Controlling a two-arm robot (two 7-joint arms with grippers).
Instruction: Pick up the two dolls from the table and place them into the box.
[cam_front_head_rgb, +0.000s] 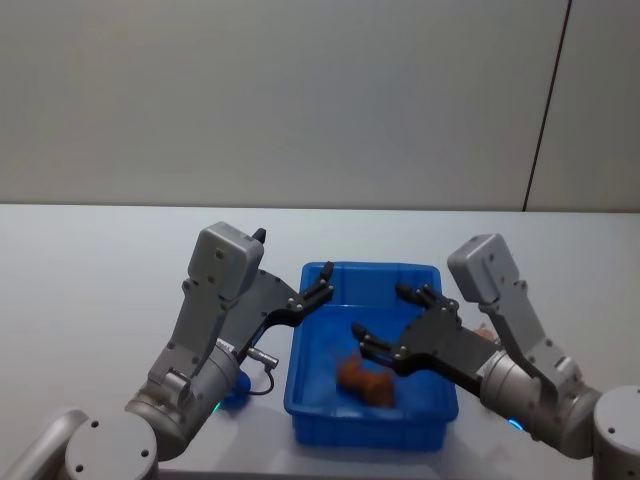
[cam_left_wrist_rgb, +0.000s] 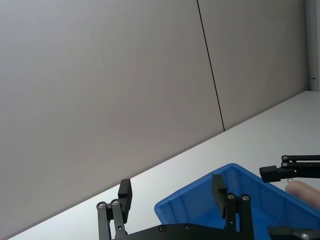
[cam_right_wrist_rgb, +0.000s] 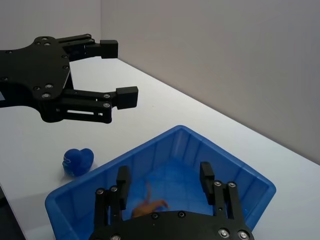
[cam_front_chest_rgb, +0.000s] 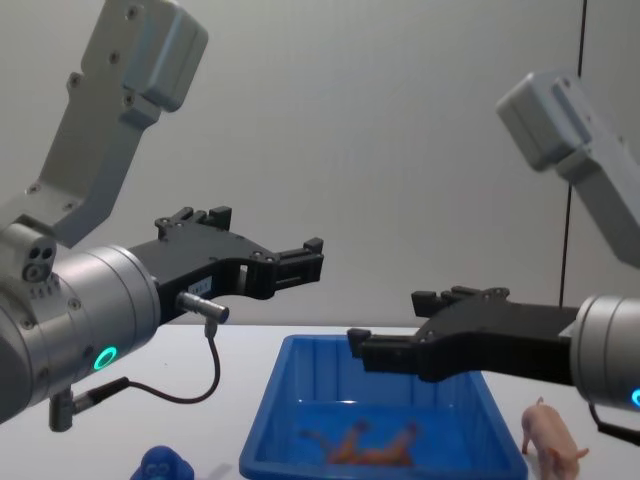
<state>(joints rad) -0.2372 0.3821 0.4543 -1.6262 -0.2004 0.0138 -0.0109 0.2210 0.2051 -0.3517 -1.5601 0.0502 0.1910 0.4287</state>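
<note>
- The right gripper (cam_front_chest_rgb: 395, 320) hangs over the open top of the box (cam_front_head_rgb: 370, 432). Its jaws are spread wide and nothing is held between them.
- The brown animal (cam_front_head_rgb: 365, 381) lies on the box floor, right below this gripper and clear of its fingertips. It is tipped over rather than standing on its legs.
- The left gripper (cam_front_head_rgb: 322, 283) is held above the box's left rear corner, higher than the rim. Its jaws are also wide apart and it grips nothing.
- The two grippers are apart, with the box's open middle below and between them.
- The rounded blue figure (cam_right_wrist_rgb: 77, 161) sits on the table (cam_front_head_rgb: 100, 270) outside the box, near its left wall. It is well below the left gripper and back toward the robot, under that arm.
- The pale pink pig (cam_front_chest_rgb: 550, 440) stands upright on the table outside the box's right wall. It is lower than the right gripper and off to its right, beside that arm's wrist.
- Neither gripper touches a toy or the box.
</note>
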